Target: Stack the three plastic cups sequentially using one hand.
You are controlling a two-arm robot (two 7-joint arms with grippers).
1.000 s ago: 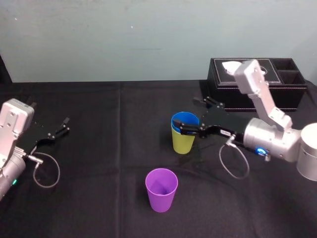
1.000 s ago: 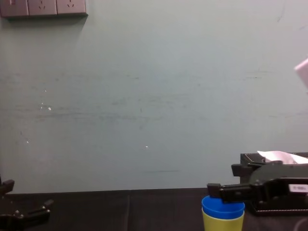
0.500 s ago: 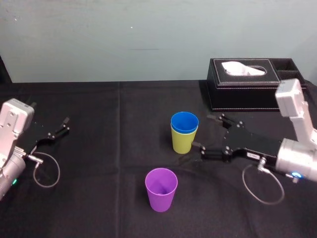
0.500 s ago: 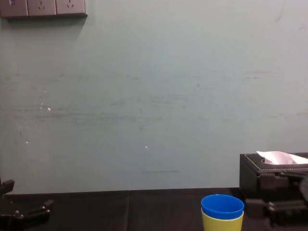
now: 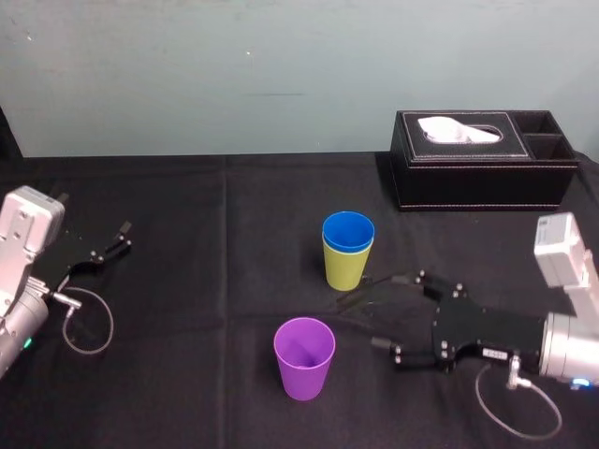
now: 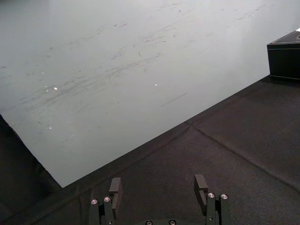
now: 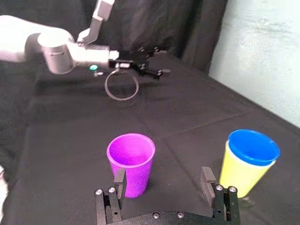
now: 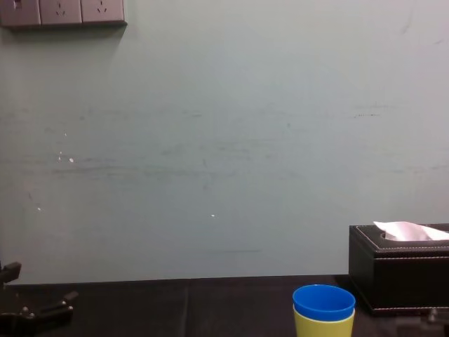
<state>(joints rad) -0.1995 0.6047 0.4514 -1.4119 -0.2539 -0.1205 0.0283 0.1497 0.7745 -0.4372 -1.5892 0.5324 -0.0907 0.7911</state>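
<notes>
We take the purple cup (image 5: 304, 357) as our mark: it stands upright and alone on the black surface (image 5: 187, 327), mouth up and empty. Behind it and a little to its right, well apart from it, we see the blue cup (image 5: 348, 232) nested inside the yellow-green cup (image 5: 346, 267), with only the blue rim and a short band showing above the yellow-green one; both are upright. To the right of the purple cup, near it but not touching, the right pincer (image 5: 385, 311) lies low over the surface with its fingers spread apart and nothing between them, tips pointing toward the cup. Far off to the purple cup's left we see the left pincer (image 5: 112, 241), parked, fingers apart and empty. The black tissue box (image 5: 482, 159) sits far behind the purple cup, to its right.
</notes>
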